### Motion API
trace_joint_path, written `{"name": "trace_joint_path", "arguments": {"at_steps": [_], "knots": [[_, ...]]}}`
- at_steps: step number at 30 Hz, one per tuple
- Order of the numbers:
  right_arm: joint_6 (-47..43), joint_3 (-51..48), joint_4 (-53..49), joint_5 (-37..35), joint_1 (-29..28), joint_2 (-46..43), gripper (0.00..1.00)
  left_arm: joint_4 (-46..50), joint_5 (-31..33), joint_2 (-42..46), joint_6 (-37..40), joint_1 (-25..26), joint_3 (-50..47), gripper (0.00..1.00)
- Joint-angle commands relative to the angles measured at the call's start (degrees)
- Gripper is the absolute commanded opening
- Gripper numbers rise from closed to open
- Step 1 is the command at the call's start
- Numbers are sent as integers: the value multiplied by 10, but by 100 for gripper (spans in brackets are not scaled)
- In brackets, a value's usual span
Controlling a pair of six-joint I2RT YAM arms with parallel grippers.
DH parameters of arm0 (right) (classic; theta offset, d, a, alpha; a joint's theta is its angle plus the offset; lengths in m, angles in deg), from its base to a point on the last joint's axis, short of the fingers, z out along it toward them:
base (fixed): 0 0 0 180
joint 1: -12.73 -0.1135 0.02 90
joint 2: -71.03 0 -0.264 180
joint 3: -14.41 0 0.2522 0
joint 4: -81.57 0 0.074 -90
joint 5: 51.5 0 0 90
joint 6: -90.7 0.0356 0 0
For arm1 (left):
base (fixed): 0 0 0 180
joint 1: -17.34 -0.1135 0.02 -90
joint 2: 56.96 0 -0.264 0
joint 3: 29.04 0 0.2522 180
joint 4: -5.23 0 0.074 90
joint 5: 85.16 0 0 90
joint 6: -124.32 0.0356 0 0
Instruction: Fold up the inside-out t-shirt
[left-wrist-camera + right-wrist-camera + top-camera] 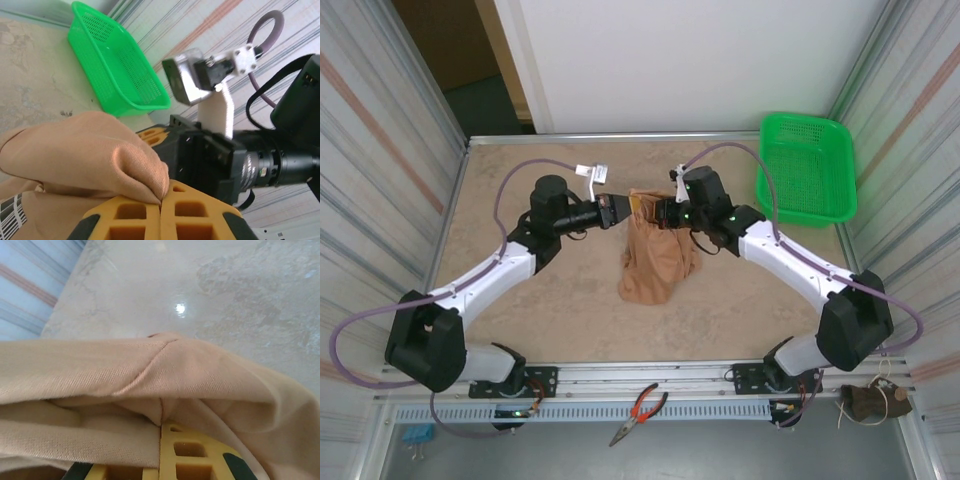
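Beyond the t-shirt (90, 150), left wrist catches the basket (112, 70).

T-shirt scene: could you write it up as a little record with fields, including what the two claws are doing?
garment: tan t-shirt, bunched, middle of table
left gripper: shut on t-shirt's upper edge
right gripper: shut on t-shirt, facing the left one
basket: green, far right corner, apart from t-shirt
pliers: front rail, between arm bases

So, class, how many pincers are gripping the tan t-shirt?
2. The left pincer pinches the t-shirt at its top left corner, and the right pincer pinches it at the top right. None seems hidden.
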Motion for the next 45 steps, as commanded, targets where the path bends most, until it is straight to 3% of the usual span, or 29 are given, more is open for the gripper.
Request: {"name": "trace_joint_path", "arguments": {"at_steps": [1,2,4,7,11,16,25,32,36,39,40,42,43,44,45], "knots": [[-20,-23,37,142,30,-49,0,1,57,4,-11,-11,-11,0],[-10,-38,59,186,40,-64,0,33,84,-5,-3,-15,-3,5],[9,-56,96,244,56,-85,0,79,119,-26,43,-20,13,36],[44,-75,143,296,70,-84,0,119,170,-37,93,-16,13,49],[55,-83,156,321,72,-74,0,107,215,43,117,15,-37,59],[74,-76,181,334,72,-53,0,160,296,118,183,79,-35,64],[83,-67,176,324,69,-51,0,197,365,41,245,107,15,65],[83,-63,170,319,64,-53,0,177,342,-13,262,109,33,66],[89,-58,178,327,58,-49,0,138,296,-54,253,109,50,70],[111,-66,215,351,67,-56,0,126,238,-110,246,107,85,67],[126,-76,238,361,77,-61,0,125,211,-127,241,102,96,59],[171,-105,299,385,113,-76,0,115,121,-153,218,79,111,21],[184,-117,316,392,131,-81,0,104,93,-151,207,69,109,9],[189,-127,321,396,148,-86,0,80,64,-141,194,58,96,0],[190,-135,320,398,165,-87,0,55,36,-126,170,45,81,0]]}}
